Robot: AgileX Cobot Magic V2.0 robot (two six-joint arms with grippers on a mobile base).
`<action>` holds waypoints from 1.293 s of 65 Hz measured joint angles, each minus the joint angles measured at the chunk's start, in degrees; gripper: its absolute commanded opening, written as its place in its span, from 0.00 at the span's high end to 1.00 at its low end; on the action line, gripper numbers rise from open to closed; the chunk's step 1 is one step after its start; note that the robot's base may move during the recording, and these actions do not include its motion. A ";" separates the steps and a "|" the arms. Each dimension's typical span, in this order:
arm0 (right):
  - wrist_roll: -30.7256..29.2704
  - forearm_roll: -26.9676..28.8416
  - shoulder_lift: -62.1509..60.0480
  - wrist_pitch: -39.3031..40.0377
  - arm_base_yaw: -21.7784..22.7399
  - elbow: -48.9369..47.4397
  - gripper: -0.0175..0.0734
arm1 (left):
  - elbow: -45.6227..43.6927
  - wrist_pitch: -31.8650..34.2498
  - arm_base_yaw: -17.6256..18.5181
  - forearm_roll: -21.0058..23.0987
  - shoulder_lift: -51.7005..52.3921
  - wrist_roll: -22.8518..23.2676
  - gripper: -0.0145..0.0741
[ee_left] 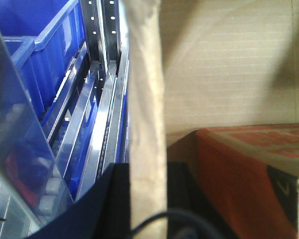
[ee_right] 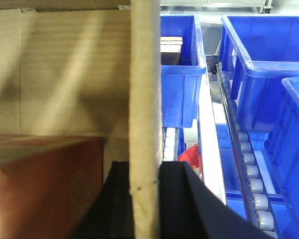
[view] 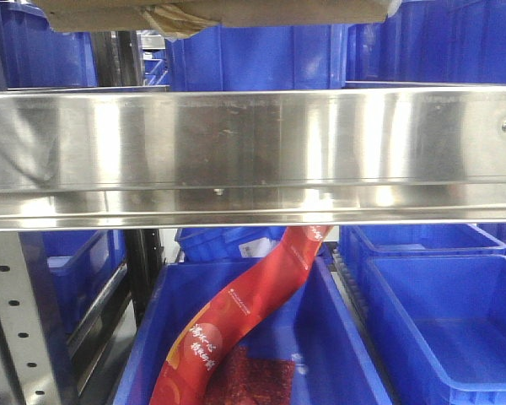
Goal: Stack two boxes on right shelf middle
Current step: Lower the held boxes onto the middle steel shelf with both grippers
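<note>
Two hands each pinch a wall of the open brown box, the left hand [ee_left: 147,199] and right hand [ee_right: 145,199] gripping opposite sides, apparently to keep it level, so it rides at twelve o'clock above the steel shelf [view: 253,143].

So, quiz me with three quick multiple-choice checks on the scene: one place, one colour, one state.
1. In the front view, where is the cardboard box relative to the steel shelf lip?
A. Below it
B. Above it
C. Inside a bin

2. What colour is the long bag hanging into the blue bin?
A. Red
B. Green
C. White

3. What is the right gripper doing?
A. Open in free air
B. Holding a bin
C. Clamped on a wall of the box

Answers: 1 B, the box underside shows at the top of the frame; 2 A, it is red with pale print; 3 C, black pads press both sides of the cardboard edge.
</note>
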State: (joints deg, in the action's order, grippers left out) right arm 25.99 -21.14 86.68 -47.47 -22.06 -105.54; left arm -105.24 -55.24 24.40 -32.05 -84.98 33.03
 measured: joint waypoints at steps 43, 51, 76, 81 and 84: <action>6.02 -0.48 0.35 -7.84 -0.12 -0.09 0.98 | -1.31 0.05 0.00 3.58 -3.30 -2.48 0.96; 6.17 -1.89 2.74 -7.74 -0.01 -0.09 0.98 | -2.56 -0.09 -0.12 4.08 -6.19 -2.86 0.96; 6.63 -1.64 8.23 -8.21 0.20 -0.13 0.70 | -2.80 -0.98 -5.01 12.24 -10.90 -6.33 0.88; 6.77 -1.64 8.23 -8.21 0.56 -0.34 0.52 | -2.91 -0.84 -5.01 12.82 -10.90 -7.13 0.74; 6.94 -1.64 8.23 -8.21 0.80 -0.49 0.44 | -2.91 -0.73 -5.01 13.43 -10.90 -7.40 0.63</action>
State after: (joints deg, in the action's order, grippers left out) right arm 32.94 -22.78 94.91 -55.69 -21.26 -106.04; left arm -108.16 -55.96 19.40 -18.62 -95.88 25.64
